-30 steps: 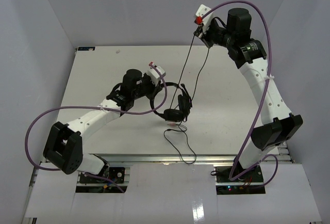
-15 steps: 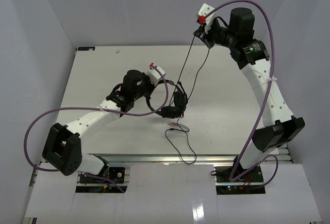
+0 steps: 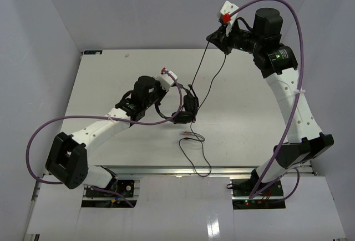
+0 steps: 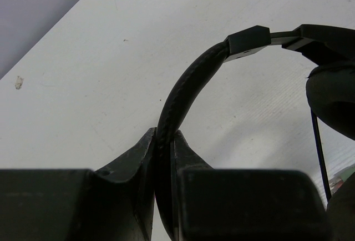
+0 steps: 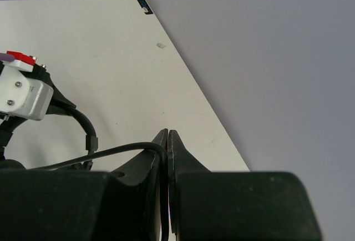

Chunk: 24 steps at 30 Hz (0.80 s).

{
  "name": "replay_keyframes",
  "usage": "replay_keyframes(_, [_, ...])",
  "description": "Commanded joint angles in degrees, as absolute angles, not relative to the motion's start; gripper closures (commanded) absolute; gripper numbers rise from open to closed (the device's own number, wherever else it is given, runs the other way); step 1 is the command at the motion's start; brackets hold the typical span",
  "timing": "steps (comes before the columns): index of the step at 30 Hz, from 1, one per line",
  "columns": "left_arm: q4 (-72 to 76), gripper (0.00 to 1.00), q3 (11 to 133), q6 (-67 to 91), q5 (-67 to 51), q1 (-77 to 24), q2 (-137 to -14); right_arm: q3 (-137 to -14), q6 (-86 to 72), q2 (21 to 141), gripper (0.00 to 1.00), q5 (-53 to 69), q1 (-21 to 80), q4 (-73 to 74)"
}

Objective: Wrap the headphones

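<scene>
Only my left gripper is clamped on the headphones (image 3: 187, 110). My left gripper (image 4: 165, 139) has its fingers pressed onto the padded headband (image 4: 186, 88). The headband rises from between the fingertips and curves off to the right toward an ear cup (image 4: 333, 96). The cups sit just beyond my left fingertips, and I cannot tell whether they touch the table (image 3: 105, 74). My right gripper (image 5: 167, 136) is raised high over the table's far edge, its fingers nearly together, with the thin black cable (image 5: 119, 152) pinched between them. From those fingers the cable drops in two strands to the headset, well apart from my right fingertips. Its loose end lies on the table, with the reddish plugs (image 3: 190, 136) just on the near side of the ear cups.
</scene>
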<state>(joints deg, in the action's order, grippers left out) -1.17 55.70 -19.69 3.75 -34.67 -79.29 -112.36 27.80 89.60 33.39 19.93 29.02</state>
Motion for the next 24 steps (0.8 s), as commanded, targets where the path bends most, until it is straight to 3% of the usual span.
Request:
replay_keyframes(1, [-0.7,1.00,56.4,-21.5,6.2,-35.2,-77.6,-115.0,23.8,86.5,0.92,33.7,19.8,23.8])
replay_keyframes(24, [-0.5,1.00,54.8,-23.2,10.0,-35.5,-76.2,-110.2,38.5,81.3,0.92,16.7,26.0,26.8])
